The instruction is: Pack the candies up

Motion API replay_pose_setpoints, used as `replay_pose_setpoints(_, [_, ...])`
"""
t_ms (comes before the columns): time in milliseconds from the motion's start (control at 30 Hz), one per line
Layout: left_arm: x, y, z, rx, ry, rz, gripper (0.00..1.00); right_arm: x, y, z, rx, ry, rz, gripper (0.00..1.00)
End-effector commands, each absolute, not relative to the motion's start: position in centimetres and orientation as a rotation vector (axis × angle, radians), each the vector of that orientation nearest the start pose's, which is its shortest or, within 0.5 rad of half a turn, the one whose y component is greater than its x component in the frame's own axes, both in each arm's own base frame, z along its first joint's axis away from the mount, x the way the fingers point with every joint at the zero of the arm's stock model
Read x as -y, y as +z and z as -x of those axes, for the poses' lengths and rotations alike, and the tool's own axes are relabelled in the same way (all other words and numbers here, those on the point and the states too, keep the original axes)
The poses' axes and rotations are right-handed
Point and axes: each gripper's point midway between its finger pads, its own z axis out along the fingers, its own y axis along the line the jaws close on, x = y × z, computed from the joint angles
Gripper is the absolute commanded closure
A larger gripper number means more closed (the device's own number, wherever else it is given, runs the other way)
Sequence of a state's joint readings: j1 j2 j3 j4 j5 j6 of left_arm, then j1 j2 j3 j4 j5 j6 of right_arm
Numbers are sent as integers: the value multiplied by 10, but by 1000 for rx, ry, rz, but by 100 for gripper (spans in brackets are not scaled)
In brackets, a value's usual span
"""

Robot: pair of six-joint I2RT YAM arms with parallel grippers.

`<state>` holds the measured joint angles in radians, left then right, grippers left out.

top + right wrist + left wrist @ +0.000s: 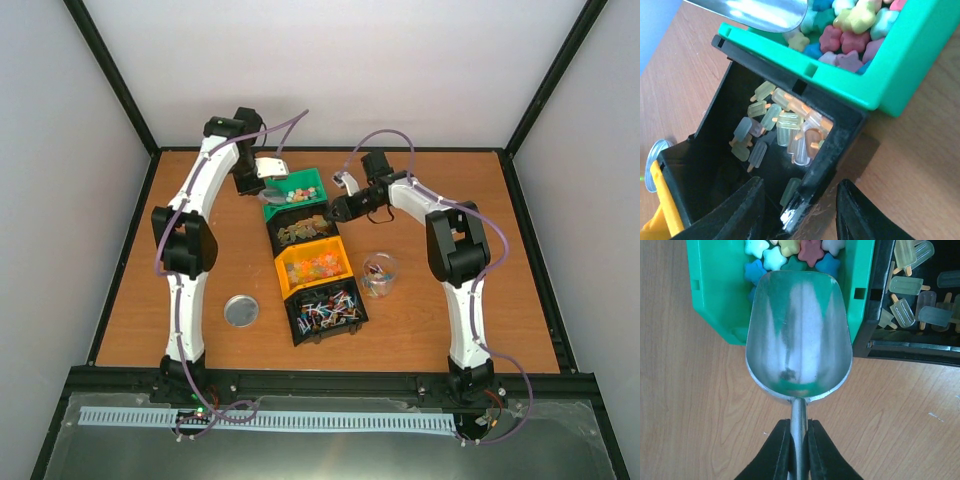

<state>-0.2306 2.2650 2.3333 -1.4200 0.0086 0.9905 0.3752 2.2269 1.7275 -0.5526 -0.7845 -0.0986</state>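
The candies lie in four bins in a row. The green bin point(295, 190) holds star sweets point(790, 252), also seen in the right wrist view point(850, 35). A black bin point(303, 232) holds popsicle-shaped sweets point(785, 130). A yellow bin point(315, 266) holds unwrapped sweets and a second black bin point(325, 312) holds wrapped sweets. My left gripper point(799, 440) is shut on the handle of the silver scoop point(797, 335). The scoop is empty and hangs over the green bin's near edge. My right gripper point(800, 210) is open, with its jaws astride the first black bin's wall point(840, 150).
A clear cup point(380, 272) with a few sweets stands right of the yellow bin. The round silver lid point(241, 311) lies on the wooden table left of the bins. A black frame runs round the table's edges.
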Motion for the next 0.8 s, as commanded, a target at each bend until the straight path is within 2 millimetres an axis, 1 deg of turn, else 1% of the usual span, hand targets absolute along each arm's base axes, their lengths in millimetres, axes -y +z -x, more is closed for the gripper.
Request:
replay_pose_setpoints(0, [112,178,-465,-2380,105,-1617,99,-309,96,-430,-2395,1195,861,63])
replay_pose_setpoints(67, [113,179,-464,-2380,95,-1614,99,-309,98,-424,-2385,1213,882,73])
replay_pose_setpoints(100, [113,179,-464,-2380,93,-1613,99,-308,100,-421,-2379,1220,890,80])
replay_pose_setpoints(167, [113,179,-463,-2383,85,-1612,99,-306,105,-414,-2368,1225,907,88])
replay_pose_setpoints(267, [109,177,-458,-2400,94,-1631,99,-303,107,-402,-2381,1241,934,90])
replay_pose_setpoints(433, [107,189,-441,-2396,77,-1674,99,-296,104,-390,-2429,1229,937,90])
replay_pose_setpoints(533, [109,193,-425,-2436,12,-1678,99,-295,102,-389,-2443,1223,921,90])
replay_pose_setpoints(633, [110,190,-406,-2543,-80,-1625,99,-296,100,-391,-2454,1215,904,90])
replay_pose_setpoints(667, [109,187,-401,-2578,-81,-1607,99,-296,100,-392,-2459,1210,896,92])
replay_pose_setpoints(700, [107,184,-392,-2610,-82,-1608,99,-295,100,-392,-2462,1205,887,94])
replay_pose_setpoints(733, [106,185,-388,-2621,-62,-1605,99,-295,100,-394,-2463,1198,880,96])
replay_pose_setpoints(767, [103,181,-381,-2654,-42,-1610,99,-295,99,-395,-2469,1185,869,97])
